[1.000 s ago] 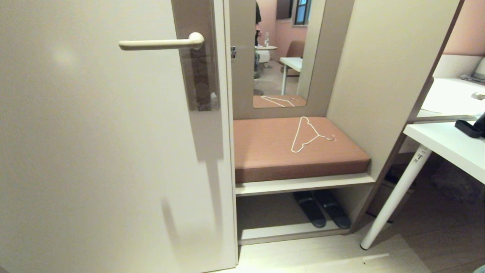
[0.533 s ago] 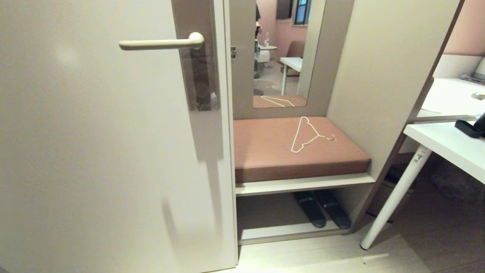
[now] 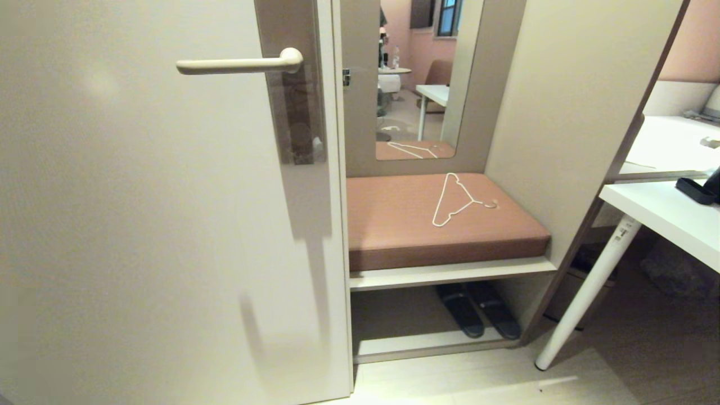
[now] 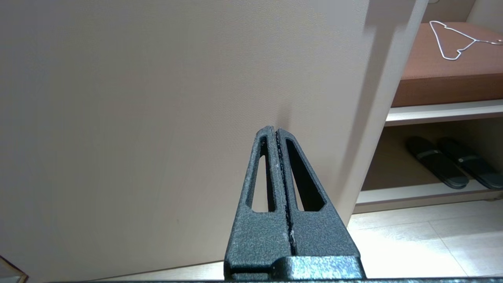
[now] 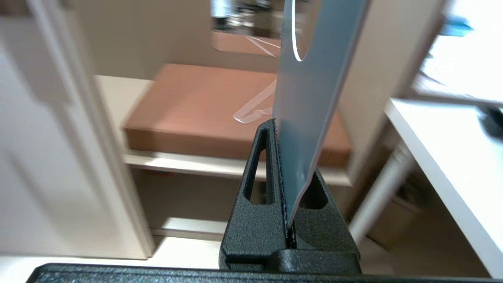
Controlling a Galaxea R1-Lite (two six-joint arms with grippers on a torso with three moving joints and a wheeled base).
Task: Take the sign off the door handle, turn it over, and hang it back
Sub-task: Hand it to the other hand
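Cream door panel (image 3: 140, 225) fills the left half of your head view, and the door handle (image 3: 239, 64) sits bare at its upper left, a level lever on a tall brown-grey plate (image 3: 292, 84). Right of the door edge you see a padded brown bench seat (image 3: 394, 225) with a thin white wire hanger (image 3: 453, 199) lying on it, a mirror (image 3: 416, 79) above, and a pair of dark slippers (image 3: 478, 316) on the shelf underneath. At the far right stands a white table (image 3: 664, 216). Neither arm shows in your head view.

Your right gripper (image 5: 279, 125) is clenched on the sign (image 5: 314, 98), pinching its lower end so the blue-grey card stands up edge-on from the fingers, with part of its large hole visible near the top of the right wrist frame. Your left gripper (image 4: 276, 131) is clenched on nothing, pointing at the lower door panel.
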